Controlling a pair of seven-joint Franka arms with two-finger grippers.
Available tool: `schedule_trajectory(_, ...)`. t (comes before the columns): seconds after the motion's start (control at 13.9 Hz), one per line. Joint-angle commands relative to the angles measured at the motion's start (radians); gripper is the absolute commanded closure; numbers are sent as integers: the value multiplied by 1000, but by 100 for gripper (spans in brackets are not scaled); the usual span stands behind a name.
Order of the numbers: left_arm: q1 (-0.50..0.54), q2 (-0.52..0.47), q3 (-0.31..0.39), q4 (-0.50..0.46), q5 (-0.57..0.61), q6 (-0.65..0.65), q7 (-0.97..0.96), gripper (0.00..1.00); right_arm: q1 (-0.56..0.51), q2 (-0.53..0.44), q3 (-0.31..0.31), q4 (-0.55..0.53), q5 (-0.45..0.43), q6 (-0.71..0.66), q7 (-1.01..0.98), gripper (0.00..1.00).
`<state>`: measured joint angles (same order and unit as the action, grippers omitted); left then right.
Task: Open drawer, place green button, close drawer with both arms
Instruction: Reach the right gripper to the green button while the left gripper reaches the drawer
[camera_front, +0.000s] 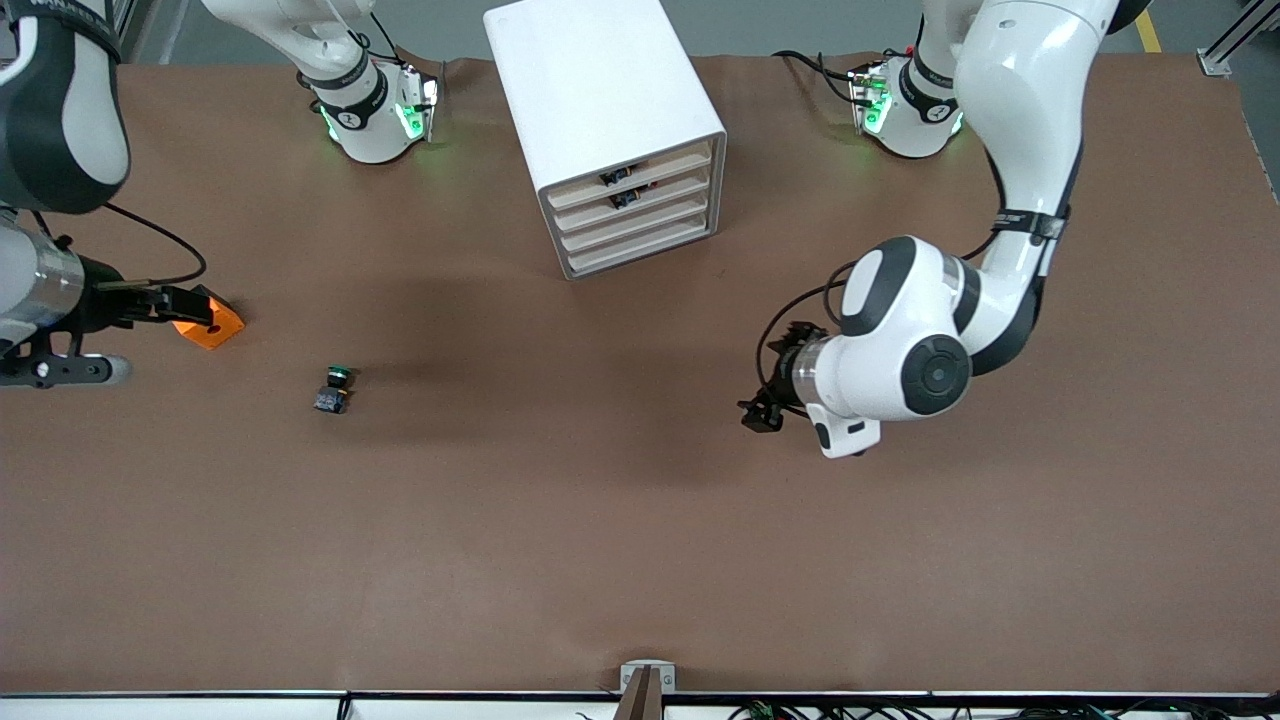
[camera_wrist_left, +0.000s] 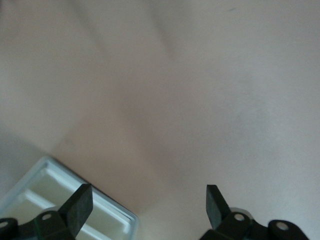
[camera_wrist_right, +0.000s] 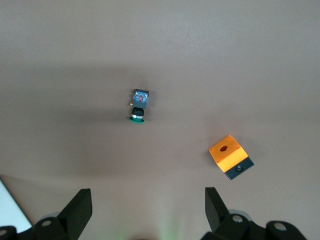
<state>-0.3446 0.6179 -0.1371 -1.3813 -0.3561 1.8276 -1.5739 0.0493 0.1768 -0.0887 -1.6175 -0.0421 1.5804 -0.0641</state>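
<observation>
The white cabinet (camera_front: 600, 100) stands midway between the two arm bases. Its drawer (camera_front: 640, 226), third down, is pushed in like the others. The button (camera_front: 334, 389) lies on its side on the brown table toward the right arm's end, green cap toward the bases; the right wrist view also shows the button (camera_wrist_right: 139, 104). My right gripper (camera_front: 162, 338) hangs open and empty in the air beside the orange cube. My left gripper (camera_front: 765, 405) is open and empty over bare table at the left arm's end, and in its wrist view a corner of the cabinet (camera_wrist_left: 115, 207) shows past one finger.
An orange cube (camera_front: 207, 322) with a black hole sits close to the button, farther from the front camera; the right wrist view shows this cube (camera_wrist_right: 230, 156) too. The two upper drawers hold small dark parts (camera_front: 620, 187). Brown table (camera_front: 560, 520) spreads wide toward the front camera.
</observation>
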Motion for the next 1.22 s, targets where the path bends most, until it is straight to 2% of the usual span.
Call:
schedule_trajectory(0.0, -43, 32, 7, 25, -38, -8, -297, 0, -14, -20, 3, -129, -12, 125, 18, 0)
schedule_trajectory(0.07, -63, 57, 7, 27, -50, -13, -386, 0, -26, -20, 3, -172, -9, 182, 18, 0)
schedule_trajectory(0.22, -97, 95, 7, 22, -82, -28, -423, 0, -29, -20, 3, -243, 8, 274, 20, 0)
schedule_trajectory(0.58, -152, 206, 5, 22, -176, -192, -537, 0, -26, -19, 3, -429, 31, 541, 46, 0)
schedule_trajectory(0.86, -155, 253, 4, 24, -256, -370, -519, 0, -13, 45, 4, -458, 31, 598, 98, 0)
schedule_trajectory(1.01, -151, 266, -1, 22, -328, -442, -383, 0, -5, 78, 4, -461, 33, 615, 136, 0)
schedule_trajectory(1.15, -146, 286, 1, 22, -401, -459, -298, 0, -2, 78, 4, -484, 33, 641, 188, 0)
